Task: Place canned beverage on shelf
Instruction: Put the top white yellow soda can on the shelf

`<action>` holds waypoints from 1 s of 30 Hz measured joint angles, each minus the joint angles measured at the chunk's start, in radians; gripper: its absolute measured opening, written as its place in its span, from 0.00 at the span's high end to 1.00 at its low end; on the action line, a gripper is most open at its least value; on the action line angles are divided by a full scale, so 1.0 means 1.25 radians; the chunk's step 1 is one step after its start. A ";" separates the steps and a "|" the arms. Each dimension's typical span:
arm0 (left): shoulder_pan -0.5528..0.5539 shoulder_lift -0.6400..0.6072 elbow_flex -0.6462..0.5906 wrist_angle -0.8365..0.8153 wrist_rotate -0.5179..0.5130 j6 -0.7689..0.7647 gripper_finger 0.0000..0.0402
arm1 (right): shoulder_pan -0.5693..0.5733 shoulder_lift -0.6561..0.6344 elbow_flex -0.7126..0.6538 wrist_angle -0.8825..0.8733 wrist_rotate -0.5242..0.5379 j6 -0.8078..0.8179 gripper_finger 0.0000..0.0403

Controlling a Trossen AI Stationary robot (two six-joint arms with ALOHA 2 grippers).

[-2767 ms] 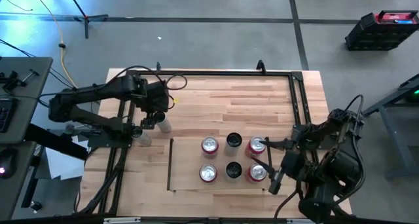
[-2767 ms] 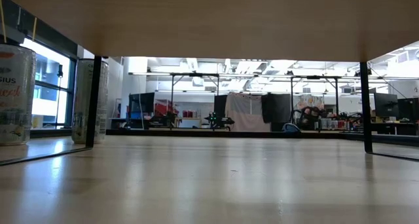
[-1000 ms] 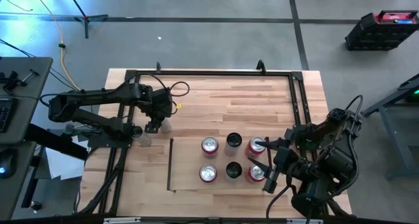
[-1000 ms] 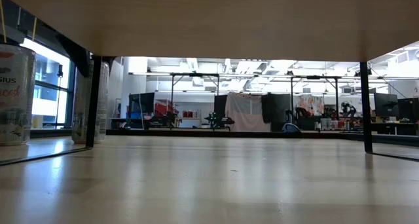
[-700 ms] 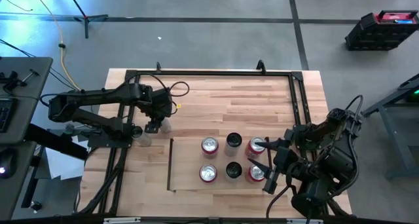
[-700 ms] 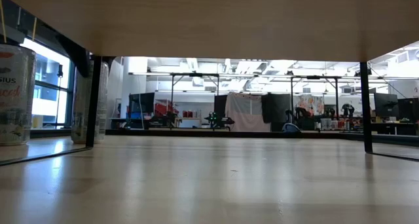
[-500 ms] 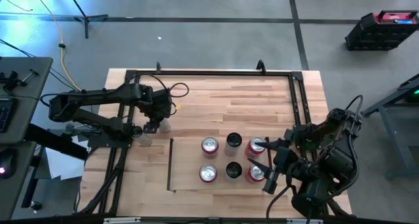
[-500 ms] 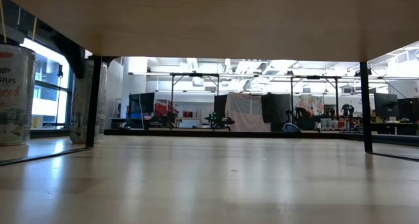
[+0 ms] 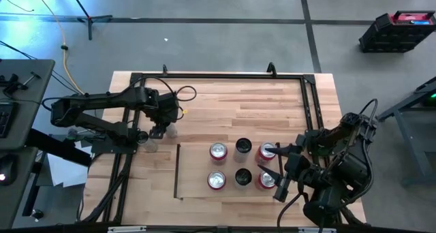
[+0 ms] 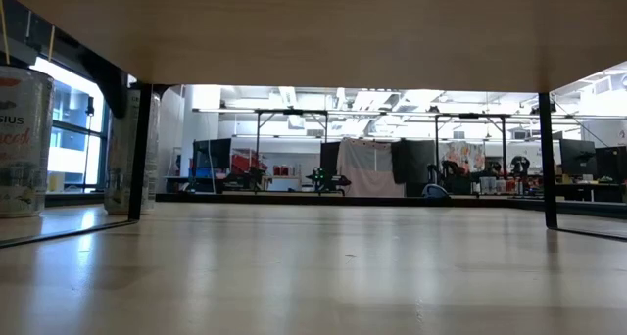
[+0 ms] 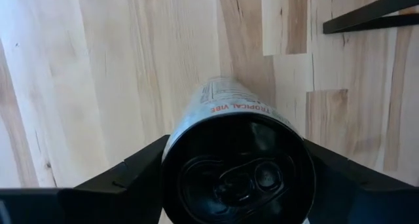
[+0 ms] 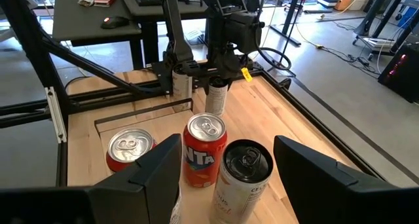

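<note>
Left claw (image 9: 162, 129) clasps can (image 11: 239, 152); another can (image 9: 150, 144) beside.

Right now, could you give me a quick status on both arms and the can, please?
Left gripper fingers astride the tall white can with black top, off the shelf. Right gripper open, waiting over six cans on the pale-wood shelf. Nothing blocking.

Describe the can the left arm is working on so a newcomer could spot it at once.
Start at the shelf with its six cans near the table's front. Look off its left rail toward the left arm: two pale cans stand on the bare table. Yours is the slim can between the left end effector's fingers; the other can stands free.
</note>
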 joint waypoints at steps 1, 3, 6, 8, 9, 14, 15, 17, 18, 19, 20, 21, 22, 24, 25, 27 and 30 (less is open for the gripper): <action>0.000 -0.001 0.000 0.000 0.000 -0.005 0.36 | 0.000 0.000 0.000 0.000 0.000 0.000 0.43; 0.000 -0.001 0.000 -0.002 0.000 -0.018 0.39 | 0.000 0.000 0.000 0.000 0.008 0.000 0.43; 0.000 0.000 0.010 -0.021 -0.009 -0.048 0.40 | 0.000 0.000 0.000 0.000 0.015 0.000 0.43; 0.000 0.000 0.034 -0.049 -0.019 -0.077 0.40 | -0.002 0.000 0.000 0.000 0.015 0.000 0.43; 0.000 0.000 0.051 -0.060 -0.021 -0.099 0.40 | -0.004 0.000 0.000 0.000 0.015 -0.003 0.43; 0.000 -0.001 0.159 -0.155 -0.024 -0.213 0.40 | -0.025 0.000 0.000 -0.001 0.015 -0.013 0.43; -0.002 -0.002 0.182 -0.177 -0.018 -0.233 0.40 | -0.031 0.000 0.000 0.000 0.015 -0.022 0.43; -0.010 -0.004 0.231 -0.214 -0.003 -0.277 0.40 | -0.044 0.000 0.000 -0.001 0.011 -0.038 0.43; -0.017 -0.004 0.256 -0.230 0.005 -0.301 0.40 | -0.051 0.000 0.000 -0.001 0.004 -0.044 0.43; -0.024 -0.005 0.283 -0.249 0.015 -0.325 0.40 | -0.058 0.000 0.000 -0.001 -0.004 -0.048 0.43; -0.031 -0.006 0.313 -0.269 0.023 -0.350 0.40 | -0.065 0.000 0.000 -0.001 -0.008 -0.048 0.43; -0.040 -0.007 0.343 -0.288 0.029 -0.378 0.40 | -0.071 0.000 0.000 -0.001 -0.011 -0.049 0.43; -0.049 -0.008 0.374 -0.306 0.034 -0.410 0.40 | -0.079 0.000 0.000 -0.001 -0.016 -0.049 0.43; -0.068 -0.008 0.431 -0.332 0.040 -0.477 0.40 | -0.093 0.000 0.000 -0.001 -0.031 -0.052 0.43; -0.078 -0.008 0.459 -0.340 0.045 -0.509 0.40 | -0.099 0.000 0.000 -0.001 -0.042 -0.058 0.43; -0.096 -0.008 0.507 -0.342 0.052 -0.570 0.40 | -0.108 -0.003 0.000 -0.001 -0.078 -0.073 0.43; -0.128 -0.007 0.562 -0.341 0.060 -0.666 0.40 | -0.117 -0.020 0.000 -0.001 -0.114 -0.088 0.43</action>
